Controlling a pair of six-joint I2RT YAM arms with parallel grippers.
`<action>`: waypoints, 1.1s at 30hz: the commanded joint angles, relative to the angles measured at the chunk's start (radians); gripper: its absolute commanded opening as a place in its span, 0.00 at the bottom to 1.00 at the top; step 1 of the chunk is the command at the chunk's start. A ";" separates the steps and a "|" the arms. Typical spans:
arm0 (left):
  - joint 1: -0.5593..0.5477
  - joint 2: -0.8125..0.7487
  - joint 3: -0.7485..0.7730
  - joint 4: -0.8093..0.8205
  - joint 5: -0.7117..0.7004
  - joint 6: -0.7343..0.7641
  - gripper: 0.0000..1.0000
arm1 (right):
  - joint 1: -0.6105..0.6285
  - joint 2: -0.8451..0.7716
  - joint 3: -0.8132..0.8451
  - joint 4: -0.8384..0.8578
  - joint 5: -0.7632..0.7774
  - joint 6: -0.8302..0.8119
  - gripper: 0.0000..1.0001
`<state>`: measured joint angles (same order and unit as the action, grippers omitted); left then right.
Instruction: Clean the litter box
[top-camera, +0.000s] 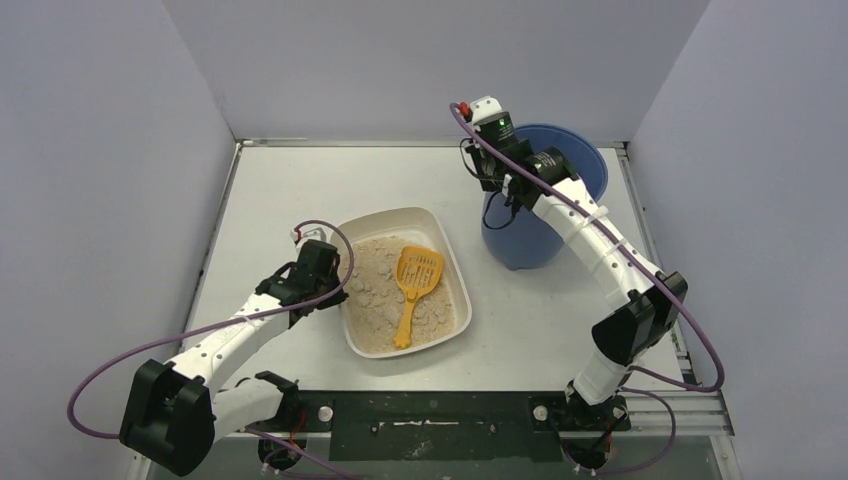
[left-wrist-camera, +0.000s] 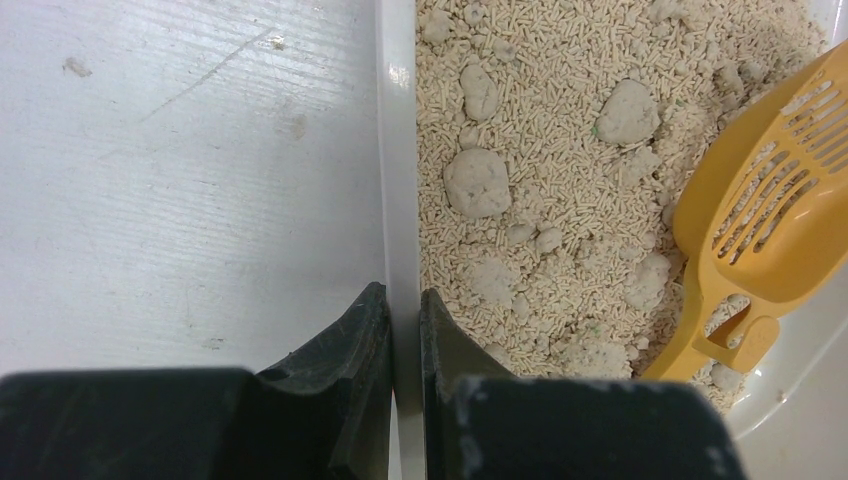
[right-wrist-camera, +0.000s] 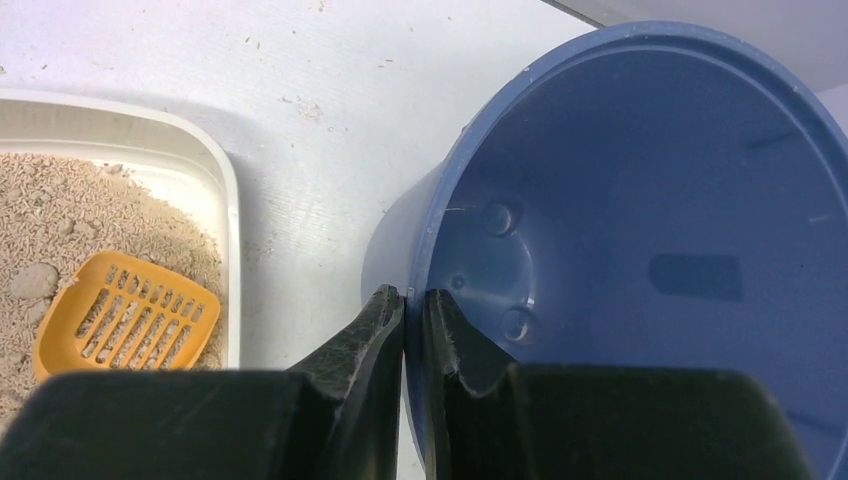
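- Top external: we see the litter box (top-camera: 395, 218) on the bench (top-camera: 280, 190), about mid-width and nearer the near edge than the far one.
- The box holds beige litter. An orange scoop (top-camera: 415, 280) lies on it, slotted head toward the far edge and handle toward the near edge.
- The left gripper (top-camera: 338, 292) sits at the box's left rim.
- Left wrist: the left gripper (left-wrist-camera: 403, 295) is clenched on the white rim of the litter box (left-wrist-camera: 398, 150), one finger outside over the bench and one inside over the litter.
- Pale clumps (left-wrist-camera: 478, 183) lie among the pellets, and the scoop (left-wrist-camera: 770, 200) lies to the right of them.
- Top external: a blue bucket (top-camera: 525, 245) stands toward the far right corner, apart from the box. The right gripper (top-camera: 492, 195) is at its left rim.
- Right wrist: the right gripper (right-wrist-camera: 415, 295) is pinched on the rim of the bucket (right-wrist-camera: 650, 200), with a finger on each side of the wall.
- We see only bare blue plastic inside the bucket.
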<state>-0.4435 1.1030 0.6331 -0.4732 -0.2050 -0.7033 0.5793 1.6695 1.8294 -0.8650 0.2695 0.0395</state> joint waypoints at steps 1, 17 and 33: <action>0.002 -0.034 0.020 0.097 0.014 -0.007 0.00 | 0.010 0.008 0.068 0.078 0.010 -0.020 0.00; 0.000 -0.038 -0.017 0.117 0.059 -0.024 0.00 | 0.129 -0.123 0.038 -0.007 0.133 0.060 0.75; -0.151 -0.164 -0.098 0.117 -0.040 -0.316 0.00 | 0.443 -0.322 -0.332 0.046 0.092 0.414 0.83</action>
<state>-0.5442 0.9993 0.5396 -0.4229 -0.2321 -0.8875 0.9394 1.3640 1.5978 -0.8642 0.3355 0.3187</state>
